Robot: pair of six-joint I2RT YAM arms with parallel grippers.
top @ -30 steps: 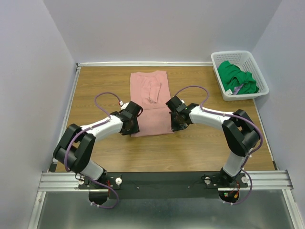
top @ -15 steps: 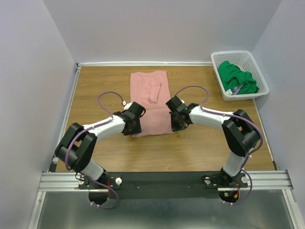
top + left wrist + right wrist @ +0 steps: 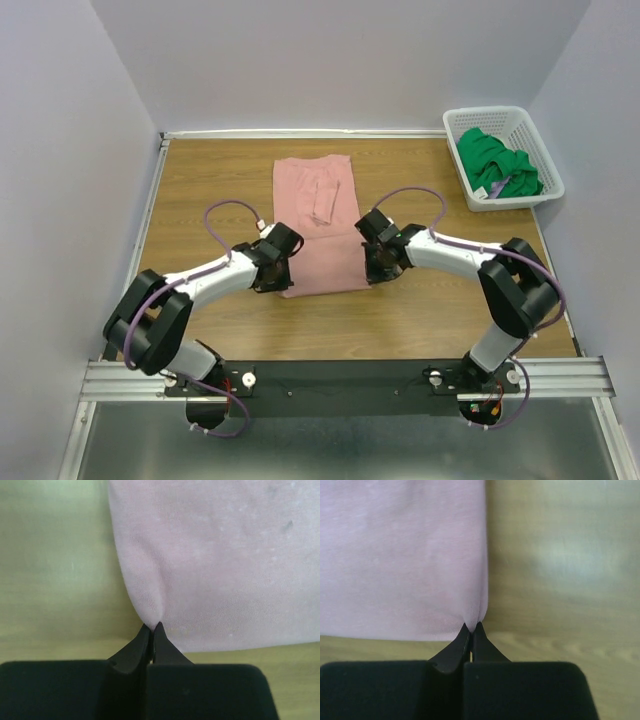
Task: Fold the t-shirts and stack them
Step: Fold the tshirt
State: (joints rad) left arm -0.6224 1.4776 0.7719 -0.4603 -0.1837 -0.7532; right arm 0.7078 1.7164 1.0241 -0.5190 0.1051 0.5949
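Status: first garment partly folded, second garment not started.

1. The pink t-shirt (image 3: 318, 225) lies flat at mid-worktop (image 3: 220, 180) as a long narrow strip, its length running away from the arm bases. Both sides appear turned in, and a sleeve rests on top near the far end. The lengthwise folds therefore read as complete.

2. The left claw (image 3: 152, 626) is clenched on the near left corner of the pink t-shirt. The cloth puckers into the closed tips, and the wrist view shows no gap between them.

3. The right claw (image 3: 471, 626) is clenched in the same way on the near right corner, at the hem edge.

4. The green t-shirt (image 3: 497, 165) sits bunched in the white basket (image 3: 505, 118) at the far right corner of the worktop, well apart from both arms.

Outstanding work, as judged from this layout:
- Carry the gripped near hem over toward the collar end to shorten the strip.
- Take the green t-shirt out of the basket, spread it and fold it.
- Stack the two folded garments.

Less than half of the task appears done.
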